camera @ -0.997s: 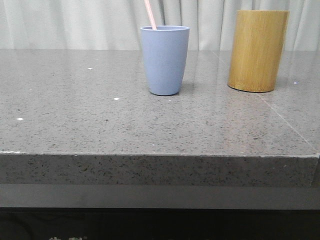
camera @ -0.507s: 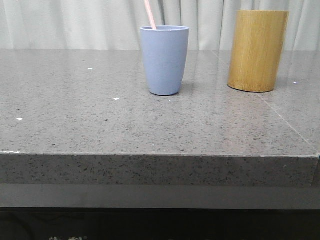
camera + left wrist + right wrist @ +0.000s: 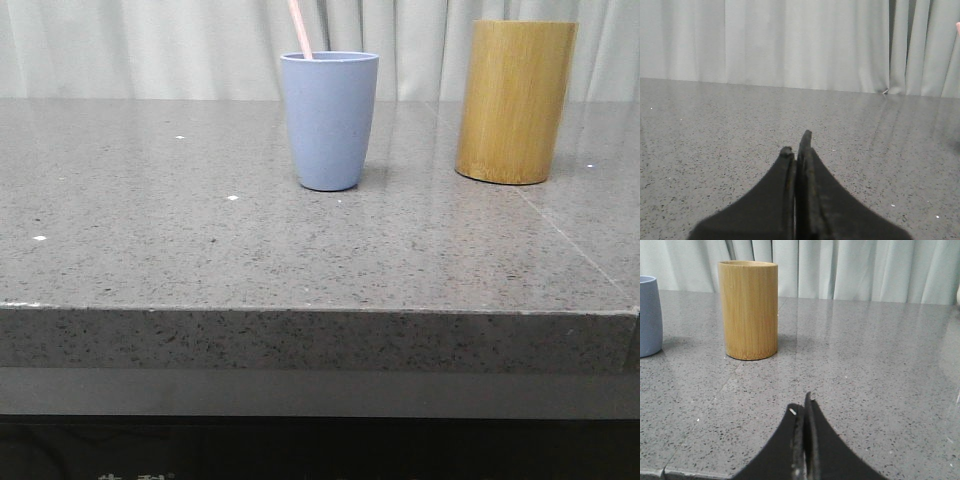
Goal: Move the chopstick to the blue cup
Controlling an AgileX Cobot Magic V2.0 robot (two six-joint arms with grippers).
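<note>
- Table [image 3: 200, 250]: 1 flat slab of grey speckled stone with a polished, slightly reflective top and a square front edge. A thin seam line crosses its right part.
- Blue cup [image 3: 329, 120]: 1 smooth matte tumbler, pale blue-grey, no handle, narrowing toward its base. It stands upright on the table near the middle, toward the back. Its side also shows in the right wrist view [image 3: 649, 315].
- Chopstick [image 3: 300, 28]: 1 thin, straight, pale pink stick. Its lower end sits inside the blue cup; the upper part rises above the rim, tilted to the left, and runs out of the front view at the top.
- Bamboo cup [image 3: 515, 100]: 1 straight-walled yellow-brown cylinder with fine vertical grain, taller than the blue cup. It stands upright to the right of the blue cup, well apart from it.
- Curtain [image 3: 150, 50]: pale fabric in vertical folds behind the table.
- Left gripper [image 3: 796, 148]: 2 black, tapered fingers pressed together, clenched on nothing, above bare table surface.
- Right gripper [image 3: 803, 405]: 2 black, tapered fingers closed against each other, empty, over the table, apart from the bamboo cup.
</note>
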